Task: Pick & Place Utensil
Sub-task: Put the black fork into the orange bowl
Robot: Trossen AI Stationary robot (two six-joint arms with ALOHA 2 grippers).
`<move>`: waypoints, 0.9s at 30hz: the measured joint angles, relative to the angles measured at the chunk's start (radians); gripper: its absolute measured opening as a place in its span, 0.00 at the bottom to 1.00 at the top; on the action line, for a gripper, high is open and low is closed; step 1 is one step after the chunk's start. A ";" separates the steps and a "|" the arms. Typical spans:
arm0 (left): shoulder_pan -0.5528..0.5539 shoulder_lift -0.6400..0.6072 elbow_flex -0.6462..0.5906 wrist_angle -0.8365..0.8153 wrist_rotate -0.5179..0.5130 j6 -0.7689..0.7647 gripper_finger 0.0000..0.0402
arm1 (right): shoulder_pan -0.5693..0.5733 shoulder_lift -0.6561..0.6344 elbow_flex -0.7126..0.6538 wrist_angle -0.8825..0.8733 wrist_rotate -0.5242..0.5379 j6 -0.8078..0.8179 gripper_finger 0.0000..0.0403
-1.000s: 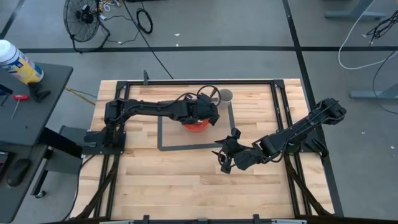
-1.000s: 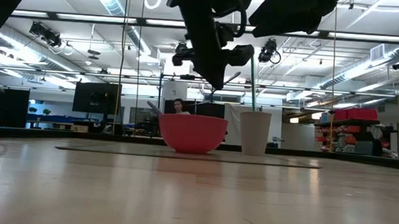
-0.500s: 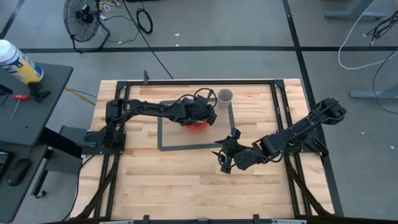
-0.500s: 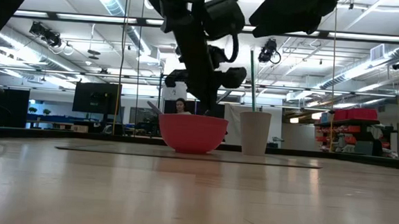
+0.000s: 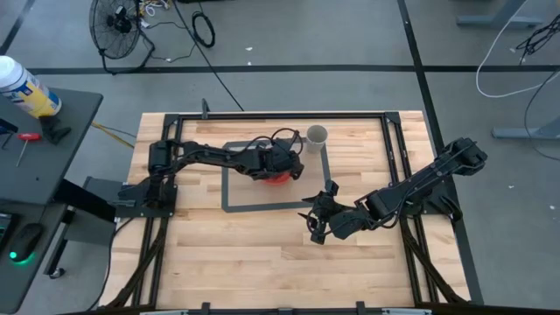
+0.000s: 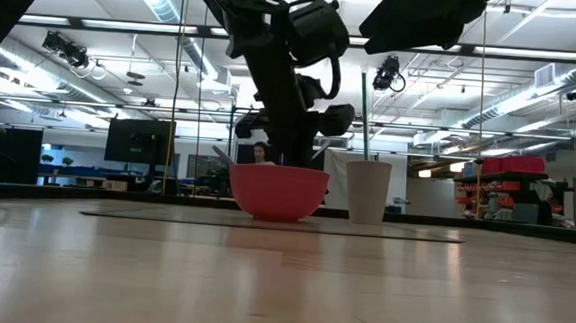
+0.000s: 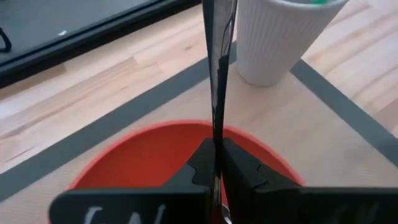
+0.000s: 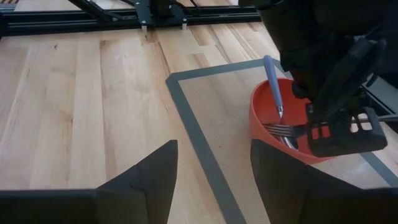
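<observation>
A red bowl [image 5: 273, 178] and a white ribbed cup [image 5: 317, 136] stand at the far middle of the wooden table, inside a grey taped rectangle [image 5: 262, 207]. My left gripper [image 7: 216, 149] hangs just over the bowl, shut on a metal fork [image 7: 217, 74]. The fork's tines [image 8: 280, 129] show low inside the bowl. A second utensil with a pale blue handle [image 8: 272, 84] leans on the bowl's rim. My right gripper [image 8: 214, 186] waits open, nearer and to the right of the bowl, with nothing between its fingers. My left gripper pinches the fork's thin handle [image 7: 215, 140] between its two fingers, edge-on to the wrist camera. The fingers slant down from the table's left. The handle runs on past the fingertips toward the cup [image 7: 280, 37], and the tines end sits within the bowl. Whether the tines touch the bowl, I cannot tell.
A green stick [image 6: 363, 116] stands in the cup. Black frame rails [image 5: 280, 114] run around the table's edges. The near half of the wooden top [image 5: 262, 262] is bare. A side table [image 5: 35, 131] with a spray can stands off the left edge.
My left gripper has sunk toward the red bowl with the fork, from well above the rim to just over it, staying shut. The fork's upper end has come down with it.
</observation>
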 joint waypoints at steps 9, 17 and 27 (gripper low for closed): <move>0.018 0.017 0.001 0.011 0.042 0.000 0.05 | 0.000 0.000 0.000 0.000 0.000 0.000 0.51; 0.053 0.020 0.000 -0.010 0.129 0.000 0.05 | 0.000 0.000 0.000 0.001 0.000 0.005 0.51; 0.056 0.020 0.000 -0.008 0.124 0.007 0.05 | 0.000 0.000 0.000 0.001 0.000 0.007 0.51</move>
